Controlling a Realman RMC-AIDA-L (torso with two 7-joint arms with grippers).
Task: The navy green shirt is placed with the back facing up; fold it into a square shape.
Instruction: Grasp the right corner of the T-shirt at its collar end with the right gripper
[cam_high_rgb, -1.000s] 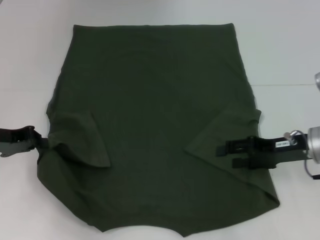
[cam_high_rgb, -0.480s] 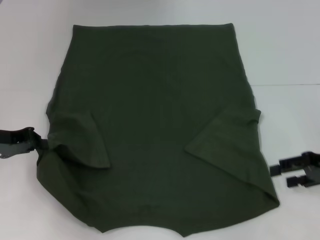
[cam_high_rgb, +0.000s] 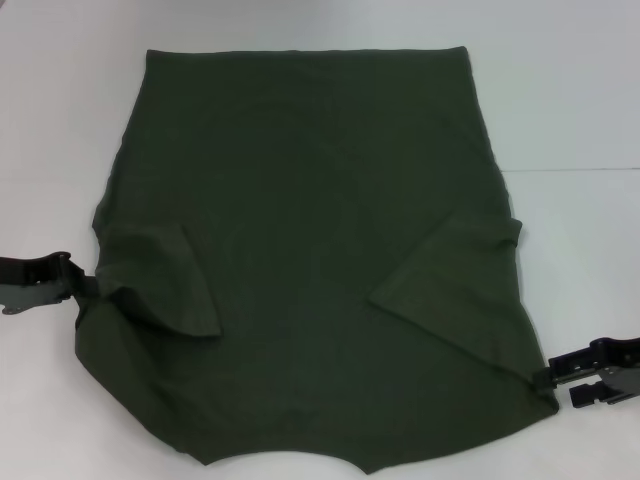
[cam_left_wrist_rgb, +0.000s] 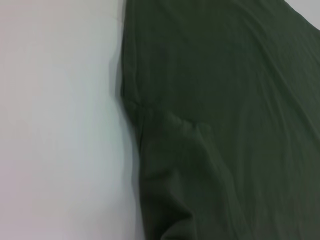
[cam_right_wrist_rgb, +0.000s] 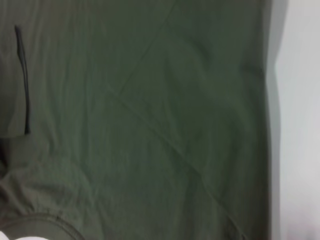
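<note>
The navy green shirt (cam_high_rgb: 310, 200) lies spread flat on the white table, with both sleeves folded inward over the body; its fabric also fills the left wrist view (cam_left_wrist_rgb: 225, 125) and the right wrist view (cam_right_wrist_rgb: 150, 125). My left gripper (cam_high_rgb: 88, 288) sits at the shirt's left edge beside the folded left sleeve (cam_high_rgb: 165, 285), and the fabric puckers toward it as if pinched. My right gripper (cam_high_rgb: 562, 380) stands open at the shirt's near right corner, fingertips just at the cloth edge below the folded right sleeve (cam_high_rgb: 450, 290).
The white table (cam_high_rgb: 580, 120) surrounds the shirt on all sides. A faint seam line crosses the table surface at the right (cam_high_rgb: 570, 170). The shirt's near edge runs close to the table's front.
My right gripper has pulled off the folded right sleeve, moved out to the right, then come back toward the shirt's near right corner. The left gripper and the shirt have stayed still.
</note>
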